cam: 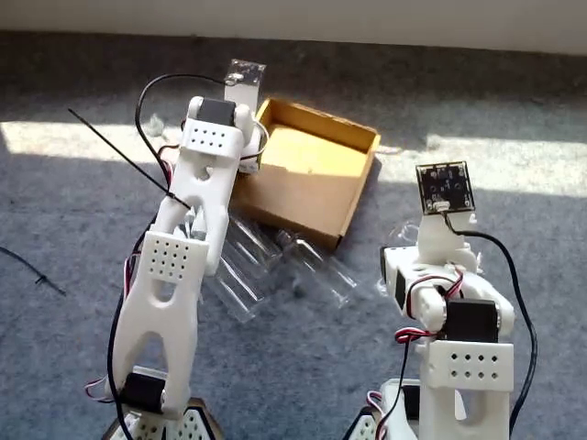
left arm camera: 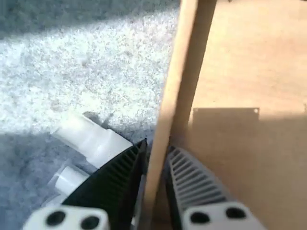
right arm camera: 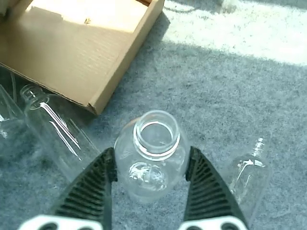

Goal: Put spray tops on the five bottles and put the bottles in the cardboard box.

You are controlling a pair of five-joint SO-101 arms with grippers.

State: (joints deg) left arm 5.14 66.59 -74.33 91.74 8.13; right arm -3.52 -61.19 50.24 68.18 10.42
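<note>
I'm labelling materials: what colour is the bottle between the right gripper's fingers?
The bottle is clear, colourless; best seen in the right wrist view.

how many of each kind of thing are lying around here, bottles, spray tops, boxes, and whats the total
clear bottle: 4 (one cut off at the edge of the right wrist view)
white spray top: 2, as far as the left wrist view lets me tell
cardboard box: 1
total: 7
</note>
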